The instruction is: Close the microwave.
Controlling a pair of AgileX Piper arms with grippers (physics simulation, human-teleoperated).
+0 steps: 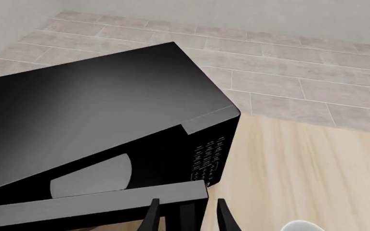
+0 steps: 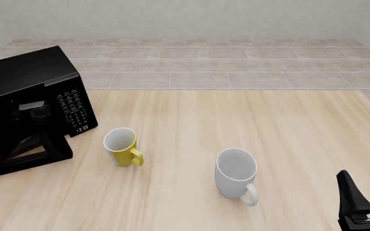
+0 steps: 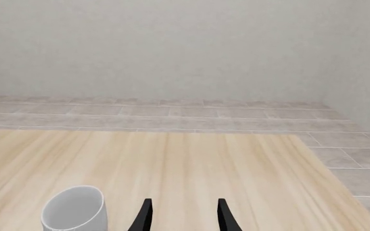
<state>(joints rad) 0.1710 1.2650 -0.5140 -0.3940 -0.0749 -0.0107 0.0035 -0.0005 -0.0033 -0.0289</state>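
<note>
Two mugs on a wooden desk

A yellow mug (image 2: 121,146) stands upright on the pale desk (image 2: 249,120), handle toward the near edge. A white mug (image 2: 236,174) stands well apart to its right, nearer the front. Grey tiled floor (image 2: 236,62) runs beyond the desk to a plain wall (image 2: 185,19).
</note>
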